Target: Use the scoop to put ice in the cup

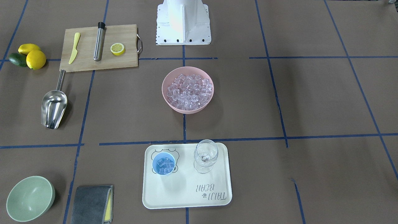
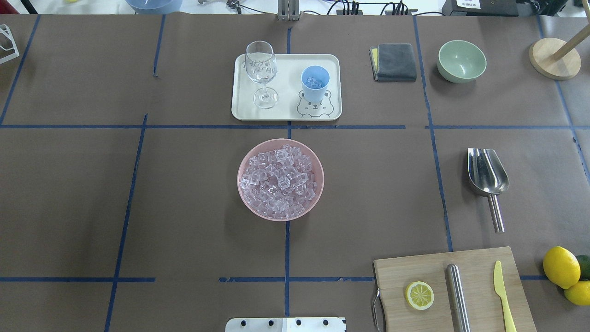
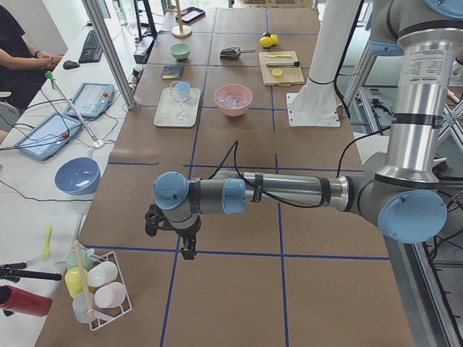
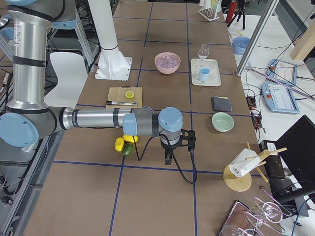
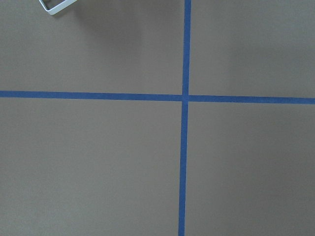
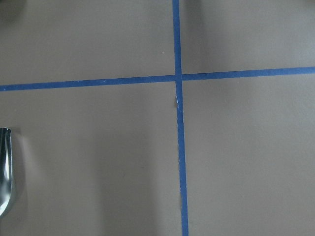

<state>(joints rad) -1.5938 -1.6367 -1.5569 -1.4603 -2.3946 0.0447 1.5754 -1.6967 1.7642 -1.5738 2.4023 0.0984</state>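
Observation:
The ice (image 1: 189, 88) fills a pink bowl (image 2: 244, 193) at the table's middle. The light-blue cup (image 1: 163, 164) stands on a cream tray (image 1: 186, 193) and holds a few ice cubes; it also shows in the overhead view (image 2: 315, 83). The steel scoop (image 2: 487, 175) lies empty on the table on the robot's right, handle toward the cutting board. My left gripper (image 3: 184, 242) hangs over bare table far from them. My right gripper (image 4: 170, 157) hangs near the lemons. I cannot tell whether either is open or shut.
A wine glass (image 1: 205, 155) stands on the tray beside the cup. A cutting board (image 2: 433, 272) carries a lemon half, a steel cylinder and a yellow knife. Lemons (image 2: 561, 266), a green bowl (image 2: 461, 61) and a grey cloth (image 2: 394, 62) lie on the robot's right.

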